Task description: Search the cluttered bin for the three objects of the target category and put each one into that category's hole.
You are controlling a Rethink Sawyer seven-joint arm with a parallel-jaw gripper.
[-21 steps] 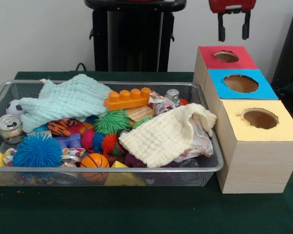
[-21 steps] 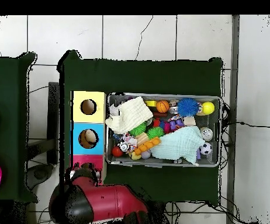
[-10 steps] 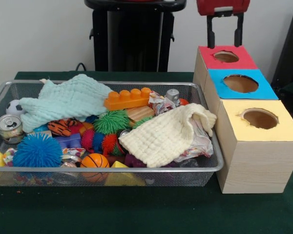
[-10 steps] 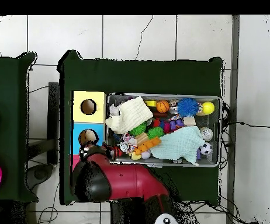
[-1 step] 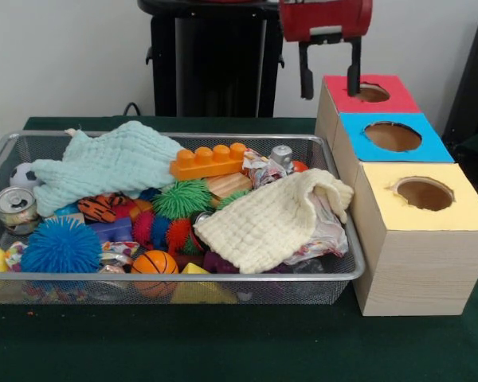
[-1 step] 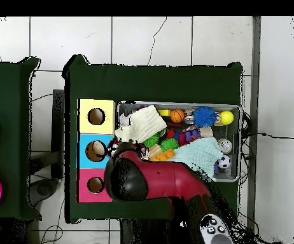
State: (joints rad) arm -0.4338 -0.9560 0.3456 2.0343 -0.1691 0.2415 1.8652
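— Front view? Gripper [image 5: 330, 77] wide open, empty, above wire bin's [image 5: 319, 276] far right corner, beside red box [image 5: 344, 95].
— Overhead? Only red arm [image 6: 151, 183], covering that corner. Green tablecloth [image 6: 156, 82], tiled floor [image 6: 149, 38].

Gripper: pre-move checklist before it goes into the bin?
1. Gripper empty, fingers apart: ok.
2. Gripper over the wire bin: not ok, it hangs beside the red box, at the bin's far corner.
3. Holes clear: red box's and yellow box ok; blue box shows something pale inside, cannot tell.
4. Contents visible: not ok, cream cloth and mint cloth cover items.
5. Target category: cannot tell.
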